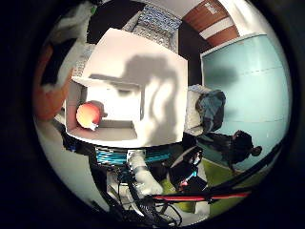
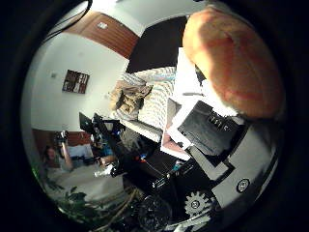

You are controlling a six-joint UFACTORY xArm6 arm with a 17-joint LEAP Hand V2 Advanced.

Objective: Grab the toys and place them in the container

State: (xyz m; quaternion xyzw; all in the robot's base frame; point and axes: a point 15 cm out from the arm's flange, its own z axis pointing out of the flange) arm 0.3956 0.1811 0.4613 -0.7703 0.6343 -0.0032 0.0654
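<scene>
White table surface (image 1: 157, 76) fills the middle of the little-finger side view, with the shadow of the arm falling across it. Closest to the palm is an orange soft toy (image 2: 231, 63); it takes a large part of the thumb side view and lies against the black and white parts of the hand (image 2: 212, 130). The toy seems to be held or carried by the hand, but I cannot tell how far the fingers are curled, because they are mostly hidden behind it.

Farther down stands the white container (image 1: 107, 112), an open box on the table. A round orange and yellow toy (image 1: 88, 116) already lies inside it, near one inner wall. Beyond the table edge I see a sofa with a patterned cover (image 1: 159, 21) and a pale blue wall (image 1: 248, 90).

My judgement is that the hand is above the table, not directly over the container opening. If the toy is let go from here, it could land on the table beside the box or hit the rim and bounce out. A loose hold on a soft toy could also let it slip early.
</scene>
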